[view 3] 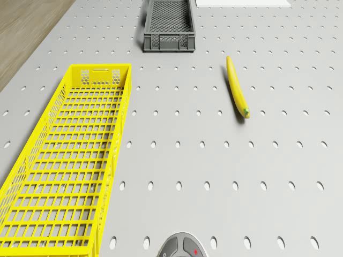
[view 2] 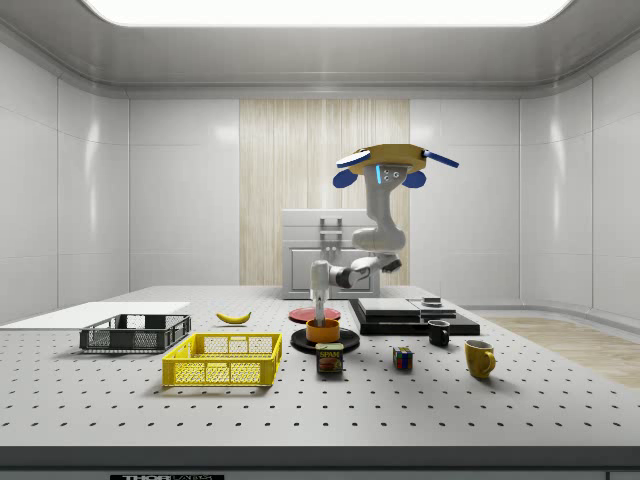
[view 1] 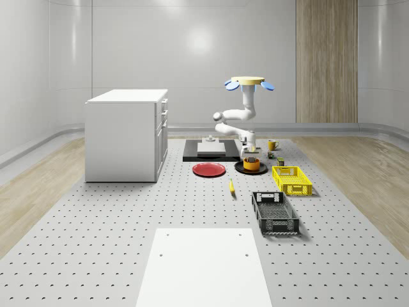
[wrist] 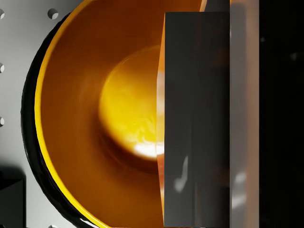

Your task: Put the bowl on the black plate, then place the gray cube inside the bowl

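One bowl (wrist: 95, 118) on black plate (wrist: 28, 118) (wrist view: gray cube (wrist: 199, 118) above).

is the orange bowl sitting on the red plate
No, in the whole-scene view the orange bowl rests on the black plate, while the red plate lies bare beside it.

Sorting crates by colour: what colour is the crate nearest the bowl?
Yellow crate, clearest in the drone view.

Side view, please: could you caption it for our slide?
Drone hovers above the table while the pincer reaches into the bowl on the black plate.
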Tool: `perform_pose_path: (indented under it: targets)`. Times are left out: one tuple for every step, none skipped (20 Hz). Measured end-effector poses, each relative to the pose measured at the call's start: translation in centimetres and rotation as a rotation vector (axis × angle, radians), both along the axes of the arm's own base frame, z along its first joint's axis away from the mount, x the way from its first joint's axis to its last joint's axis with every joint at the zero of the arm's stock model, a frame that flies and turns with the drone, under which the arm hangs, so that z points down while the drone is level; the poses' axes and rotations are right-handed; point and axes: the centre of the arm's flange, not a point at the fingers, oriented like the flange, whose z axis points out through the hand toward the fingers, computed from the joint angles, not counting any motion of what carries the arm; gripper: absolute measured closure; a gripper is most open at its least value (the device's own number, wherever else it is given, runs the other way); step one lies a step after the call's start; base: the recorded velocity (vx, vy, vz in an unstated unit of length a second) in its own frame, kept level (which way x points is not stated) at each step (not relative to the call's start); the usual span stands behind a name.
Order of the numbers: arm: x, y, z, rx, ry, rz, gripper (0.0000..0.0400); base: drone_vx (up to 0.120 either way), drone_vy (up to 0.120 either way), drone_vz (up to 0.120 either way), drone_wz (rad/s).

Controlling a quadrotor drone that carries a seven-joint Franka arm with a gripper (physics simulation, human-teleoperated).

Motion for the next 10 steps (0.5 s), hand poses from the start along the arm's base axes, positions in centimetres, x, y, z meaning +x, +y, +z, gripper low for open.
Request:
perform_pose_path:
  targets:
    - [0.0, 0.0, 0.3, 0.000, 0.000, 0.000, 0.0150, 0.000, 0.000, 0.000, 0.000]
    - [0.0, 0.0, 0.5, 0.000, 0.000, 0.000, 0.0150, 0.000, 0.000, 0.000, 0.000]
    - [0.0, 0.0, 0.7, 0.000, 0.000, 0.000, 0.0150, 0.000, 0.000, 0.000, 0.000]
    - [0.0, -0.1, 0.9, 0.000, 0.000, 0.000, 0.0150, 0.000, 0.000, 0.000, 0.000]
    - [0.0, -0.1, 1.1, 0.000, 0.000, 0.000, 0.0150, 0.000, 0.000, 0.000, 0.000]
    - [0.0, -0.1, 1.3, 0.000, 0.000, 0.000, 0.0150, 0.000, 0.000, 0.000, 0.000]
    - [0.0, -0.1, 1.5, 0.000, 0.000, 0.000, 0.0150, 0.000, 0.000, 0.000, 0.000]
    - [0.0, -0.1, 1.6, 0.000, 0.000, 0.000, 0.0150, 0.000, 0.000, 0.000, 0.000]
    - [0.0, -0.1, 1.7, 0.000, 0.000, 0.000, 0.0138, 0.000, 0.000, 0.000, 0.000]
    - [0.0, -0.1, 1.8, 0.000, 0.000, 0.000, 0.0107, 0.000, 0.000, 0.000, 0.000]
